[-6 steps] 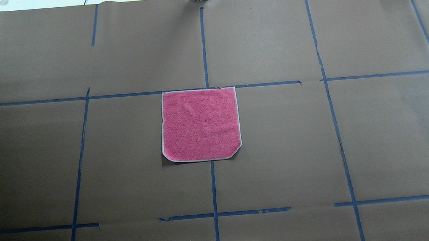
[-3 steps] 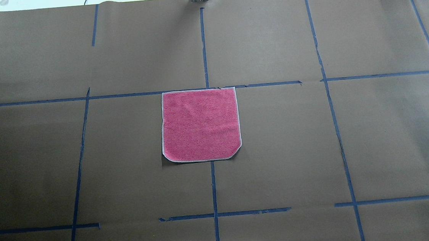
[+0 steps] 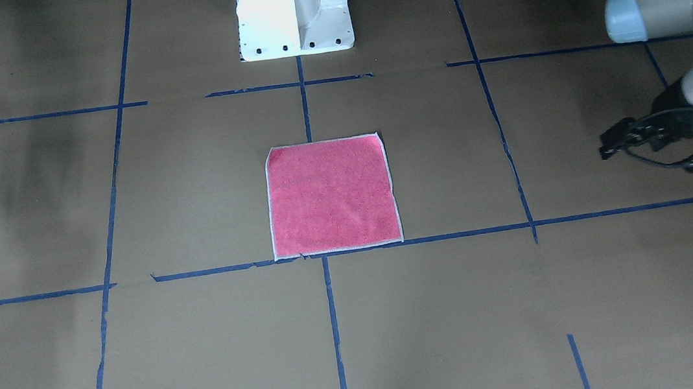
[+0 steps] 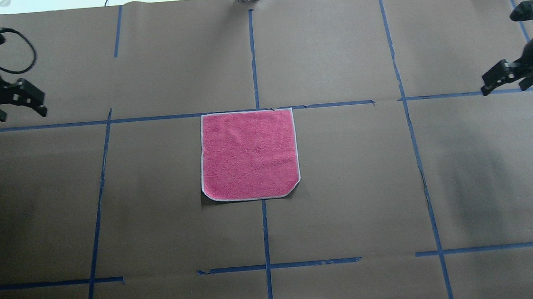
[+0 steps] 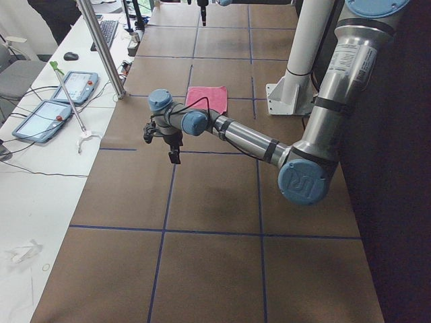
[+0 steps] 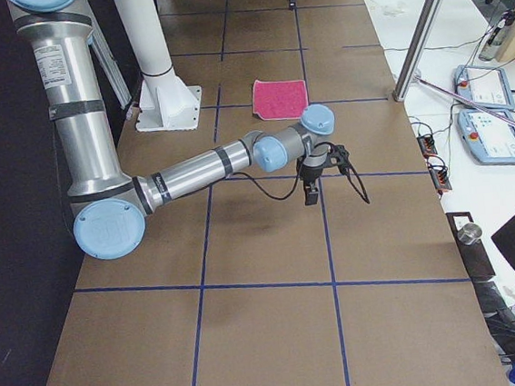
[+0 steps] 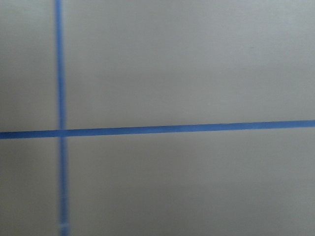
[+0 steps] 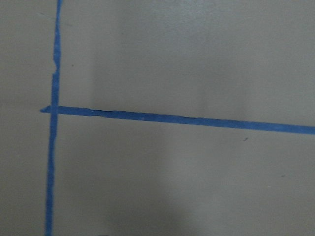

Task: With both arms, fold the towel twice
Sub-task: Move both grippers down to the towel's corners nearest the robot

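Overhead exterior: the towel [image 4: 248, 155] lies flat at the centre of the table [image 4: 346, 200], pink face up, midway between left gripper [image 4: 24, 111] and right gripper [image 4: 503, 87], both with fingers apart, neither nearer. Exterior front-facing: it looks square, inward of both.

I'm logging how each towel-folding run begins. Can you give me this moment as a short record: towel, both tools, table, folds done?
towel: flat, unfolded, pink side up, mid-table, far edge along a blue tape line
left tool: looks open, empty, far off to the towel's left, not touching it
right tool: looks open, empty, far off to the towel's right, not touching it
table: covered in brown paper, marked with a blue tape grid
folds done: none
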